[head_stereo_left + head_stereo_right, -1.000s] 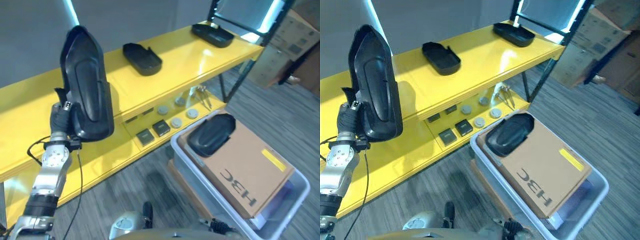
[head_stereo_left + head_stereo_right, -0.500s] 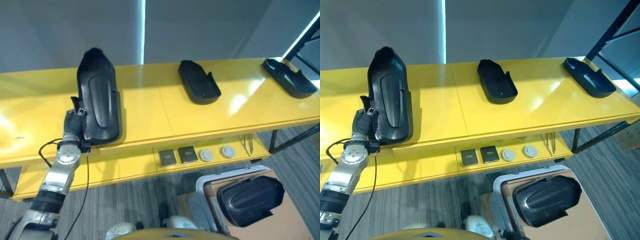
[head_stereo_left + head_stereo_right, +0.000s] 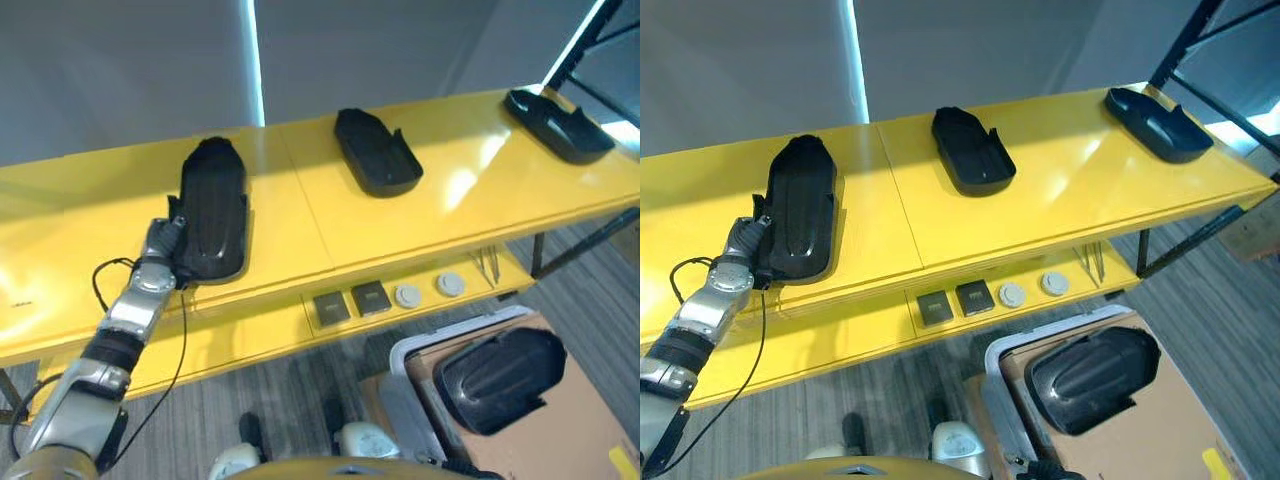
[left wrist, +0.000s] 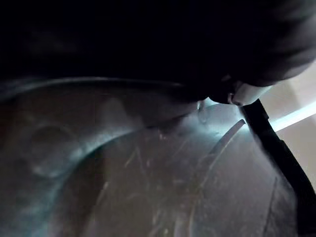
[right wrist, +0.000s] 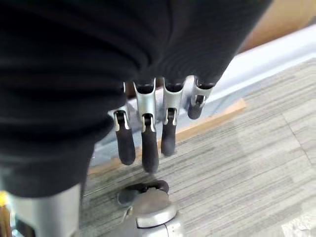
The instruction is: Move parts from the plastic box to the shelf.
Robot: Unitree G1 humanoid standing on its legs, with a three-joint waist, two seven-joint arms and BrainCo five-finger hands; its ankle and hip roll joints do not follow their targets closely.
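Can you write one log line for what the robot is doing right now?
left hand: gripping black part, part held just above yellow shelf | right hand: idle, open | plastic box: one part inside

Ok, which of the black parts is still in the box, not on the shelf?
The black part lying on the cardboard in the plastic box. Of the other three, two sit on the yellow shelf, the leftmost is held just above it in the left hand.
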